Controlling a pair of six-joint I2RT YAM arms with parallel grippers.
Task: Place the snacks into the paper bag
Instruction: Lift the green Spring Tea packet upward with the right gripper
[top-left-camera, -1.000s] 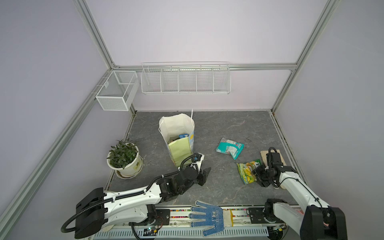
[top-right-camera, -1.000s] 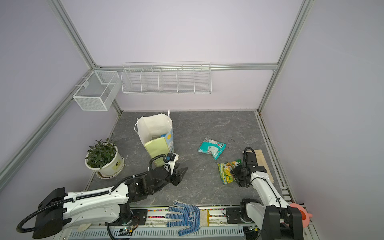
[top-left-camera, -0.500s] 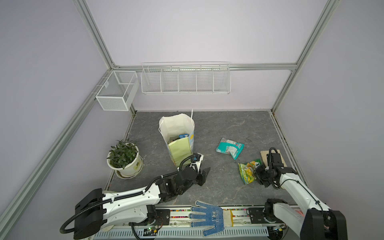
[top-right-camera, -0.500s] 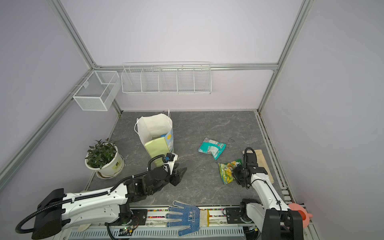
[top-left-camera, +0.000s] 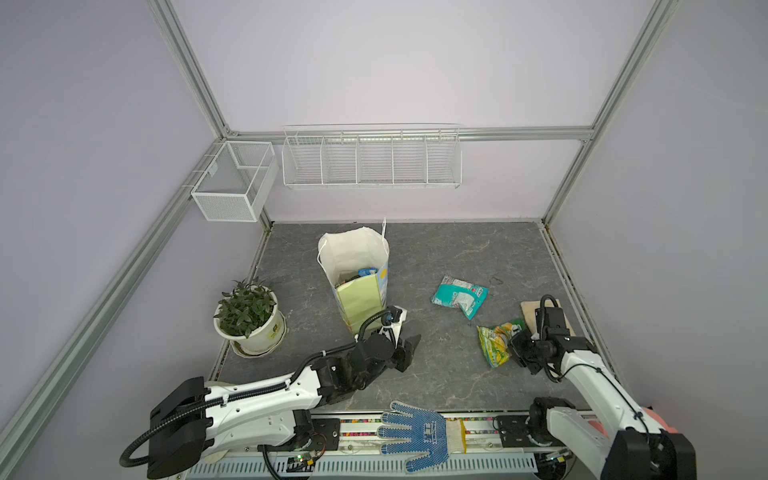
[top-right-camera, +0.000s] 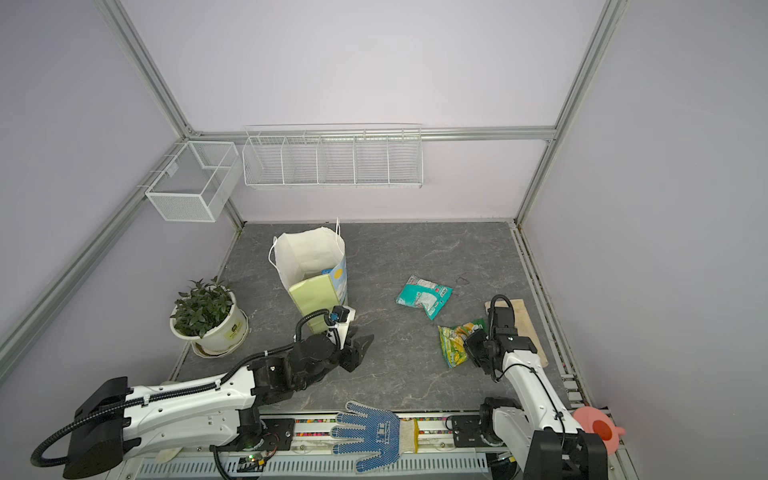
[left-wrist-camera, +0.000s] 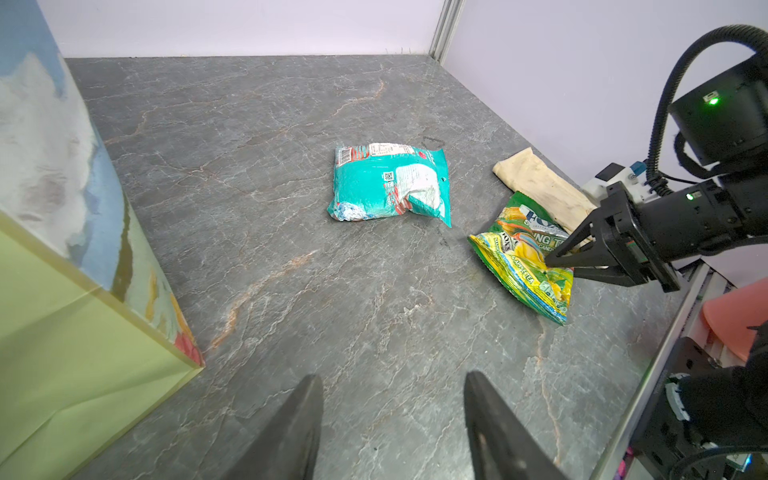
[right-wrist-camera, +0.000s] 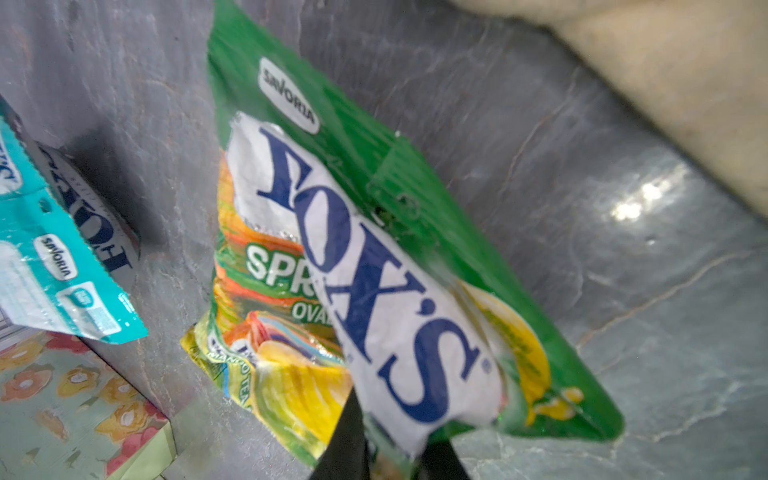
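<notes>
The right gripper (left-wrist-camera: 552, 264) has its jaws pinched together on the edge of the green packet (left-wrist-camera: 523, 257) nearest to it, and the right wrist view shows the film caught between the two black fingers (right-wrist-camera: 353, 436). Most of the packet reaches out ahead of the gripper, crumpled and tilted, and I cannot tell whether its far end rests on the table. A cream cloth (left-wrist-camera: 540, 187) lies just beside the gripper. The teal packet (top-left-camera: 459, 296) lies flat on the table further out, beyond the green one and apart from it. The paper bag (top-left-camera: 353, 266) stands upright and open-mouthed well away from this gripper, across the table, with a few packets already visible inside. The left gripper (top-left-camera: 409, 347) is just beside the bag's lower corner, jaws apart and empty. The green packet looks light, soft and glossy, so it will probably sag and swing from an edge pinch, and the film could slip. A hold on the flat sealed seam seems safer than one on the puffy middle. The bag is thin paper and could tip if a packet is dragged over its rim.
</notes>
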